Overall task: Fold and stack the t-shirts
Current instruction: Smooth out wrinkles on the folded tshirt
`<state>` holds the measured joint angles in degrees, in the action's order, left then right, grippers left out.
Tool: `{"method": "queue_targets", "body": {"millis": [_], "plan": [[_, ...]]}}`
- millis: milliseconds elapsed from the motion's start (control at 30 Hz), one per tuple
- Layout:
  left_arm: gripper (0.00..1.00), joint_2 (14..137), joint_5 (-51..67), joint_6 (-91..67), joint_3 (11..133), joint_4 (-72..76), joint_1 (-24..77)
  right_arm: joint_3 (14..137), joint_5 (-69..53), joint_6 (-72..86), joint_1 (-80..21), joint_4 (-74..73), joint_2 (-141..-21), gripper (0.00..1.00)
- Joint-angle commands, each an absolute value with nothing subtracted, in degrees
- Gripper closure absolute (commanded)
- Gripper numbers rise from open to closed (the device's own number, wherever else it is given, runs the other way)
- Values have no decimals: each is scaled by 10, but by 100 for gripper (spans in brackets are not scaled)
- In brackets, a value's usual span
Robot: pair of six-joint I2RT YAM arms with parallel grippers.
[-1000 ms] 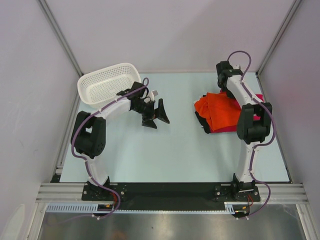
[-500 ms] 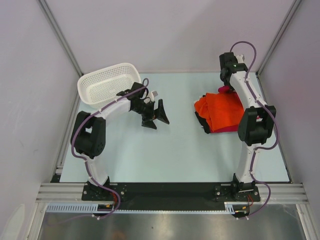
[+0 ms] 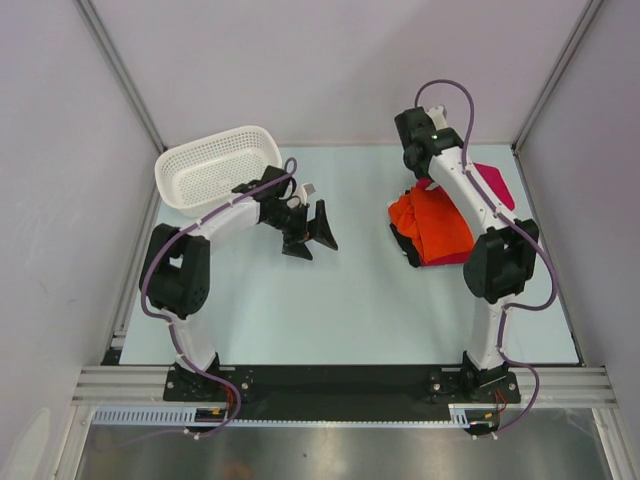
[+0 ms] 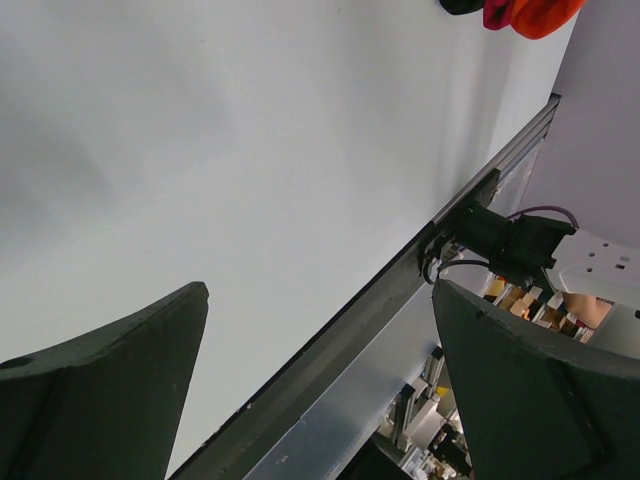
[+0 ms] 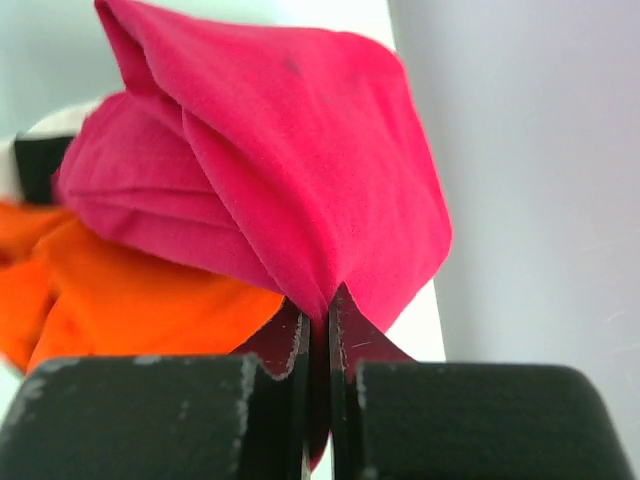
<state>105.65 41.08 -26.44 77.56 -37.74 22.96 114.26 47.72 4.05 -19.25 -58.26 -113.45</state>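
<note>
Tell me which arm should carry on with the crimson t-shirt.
Right. The right gripper is shut on a pinched fold of the crimson t-shirt, next to the orange t-shirt. The left gripper hangs open near the basket, apart from the shirts.

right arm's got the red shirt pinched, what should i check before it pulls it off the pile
1. Right gripper shut on the crimson cloth t-shirt: ok, a fold is pinched.
2. Only one shirt in the grasp: cannot tell; only crimson shows at the fingers, but the layers are hidden.
3. Bright orange cloth t-shirt free of the grasp: ok, it lies beside the pinch.
4. Left gripper open and holding nothing: ok.
5. Pale table has bare room for spreading: ok, between the arms.
6. White plastic mesh basket out of the way: ok, far left corner.
</note>
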Motion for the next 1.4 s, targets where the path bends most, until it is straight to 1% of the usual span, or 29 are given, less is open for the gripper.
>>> {"method": "queue_targets", "body": {"millis": [0,167,400,600,767,933,967,1000,1033,1067,1133,1167,1367], "plan": [[0,1025,410,-253,773,-367,225,1117,496,83,-233,-612,-1077,100],[0,1025,410,-254,775,-367,225,1061,478,134,-266,-661,-1078,100],[0,1027,410,-257,784,-367,225,987,411,188,-273,-710,-1095,100],[0,1028,409,-260,789,-367,225,924,329,214,-283,-705,-1085,100],[0,1030,409,-260,785,-365,225,915,304,239,-308,-722,-1078,100],[0,1031,409,-262,780,-361,225,874,287,259,-322,-707,-1085,100],[0,1030,410,-262,779,-360,225,868,278,264,-321,-704,-1092,94],[0,1030,411,-264,778,-359,225,861,278,267,-323,-705,-1099,83],[0,1029,411,-263,779,-359,225,858,281,271,-324,-708,-1108,67],[0,1027,412,-262,778,-359,225,857,295,275,-330,-708,-1107,39],[0,1026,410,-262,776,-359,225,868,317,283,-338,-705,-1093,10],[0,1026,412,-261,776,-359,225,874,329,281,-347,-701,-1065,1],[0,1027,411,-267,775,-353,225,966,386,255,-346,-686,-968,0]]}}
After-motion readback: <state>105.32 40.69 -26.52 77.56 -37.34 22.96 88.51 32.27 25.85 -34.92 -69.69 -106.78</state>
